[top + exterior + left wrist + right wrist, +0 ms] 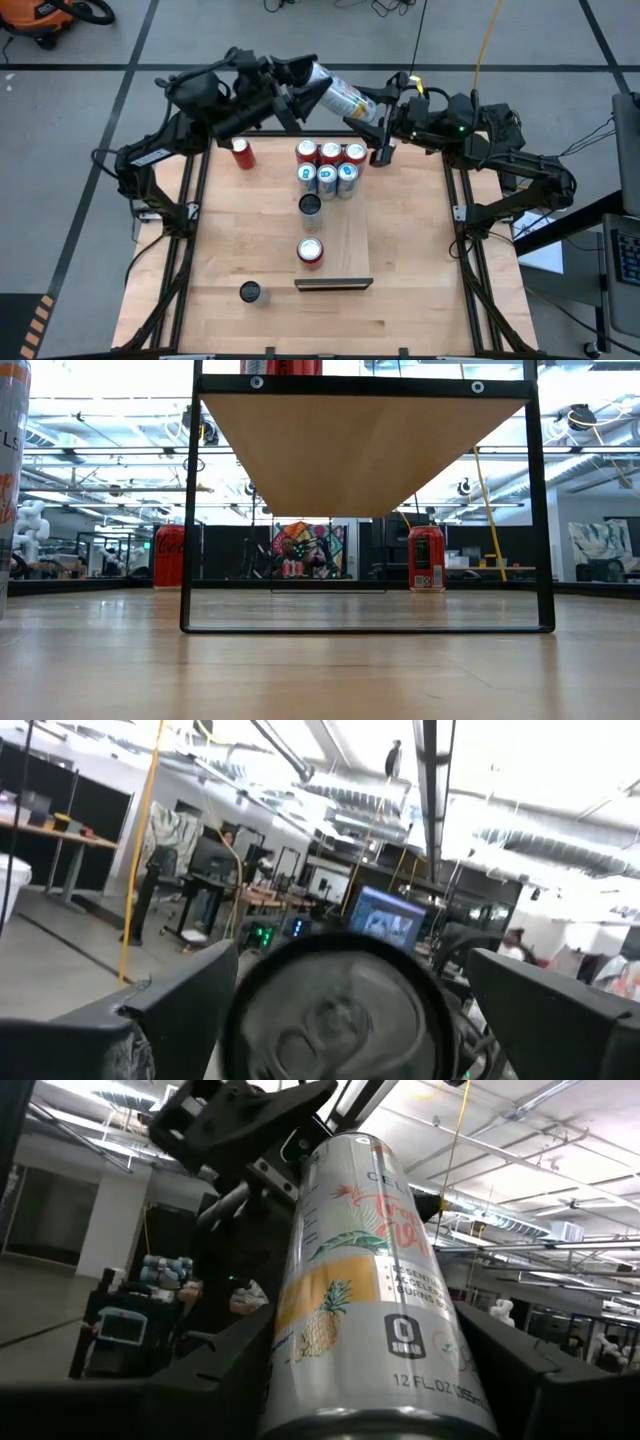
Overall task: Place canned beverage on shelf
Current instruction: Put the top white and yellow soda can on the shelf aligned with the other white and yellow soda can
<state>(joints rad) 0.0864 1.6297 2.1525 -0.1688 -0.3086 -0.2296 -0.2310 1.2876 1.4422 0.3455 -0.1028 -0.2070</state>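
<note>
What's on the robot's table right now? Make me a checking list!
Surface: wooden table, black frame.
Job's things: shelf carries a bunch of cans; one tall can is up in the air.
Clutter: red can and dark can stand off the shelf.
Hands: right hand grips the tall can; left hand is open around its other end.
Cables: yellow cable over the floor.
Surroundings: orange machine on grey floor.

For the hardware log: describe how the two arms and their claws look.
Both arms are black, jointed and bulky. The left claw and right claw each have two flat dark fingers. The right arm carries a small green light and a yellow tag.
</note>
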